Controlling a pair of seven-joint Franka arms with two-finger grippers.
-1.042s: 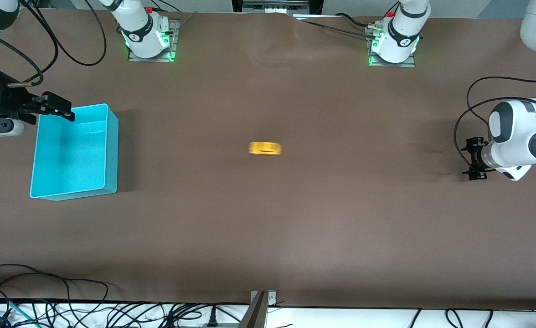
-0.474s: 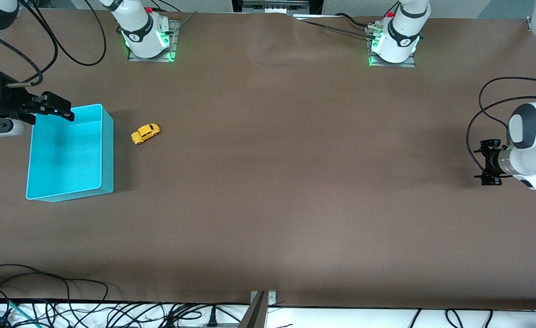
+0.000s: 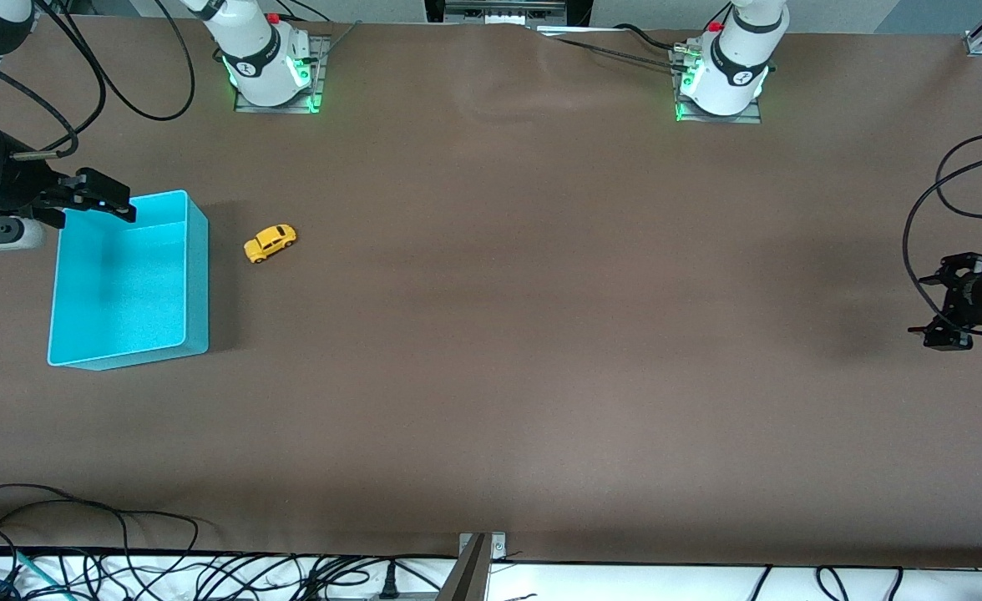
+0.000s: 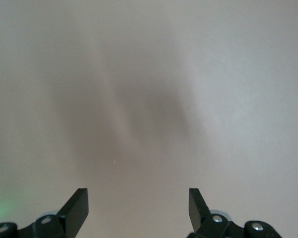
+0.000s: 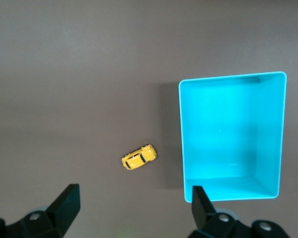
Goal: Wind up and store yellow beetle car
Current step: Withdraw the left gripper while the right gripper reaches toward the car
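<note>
- Your right gripper (image 3: 128, 210) hangs in the air over the top corner of the bin (image 3: 199, 275), at the right arm's end of the table (image 3: 541, 334).
- Its two fingers (image 5: 67, 201) are spread wide apart. They hold nothing.
- From that gripper, the car (image 3: 270, 243) is a little way off toward the middle of the table. It is not under the fingers.
- The car sits on its wheels on the table, just beside the bin's long wall. It does not touch the bin.
- In the right wrist view you can see the car (image 5: 138, 156) next to the bin (image 5: 268, 129), with a small gap between them.
- The bin is open on top, and you can see its blue floor.
- Your left gripper (image 3: 935, 305) moves high over bare table at the left arm's end, well apart from the car.
- Its fingers (image 4: 77, 206) are spread too, with only the brown table between them.
</note>
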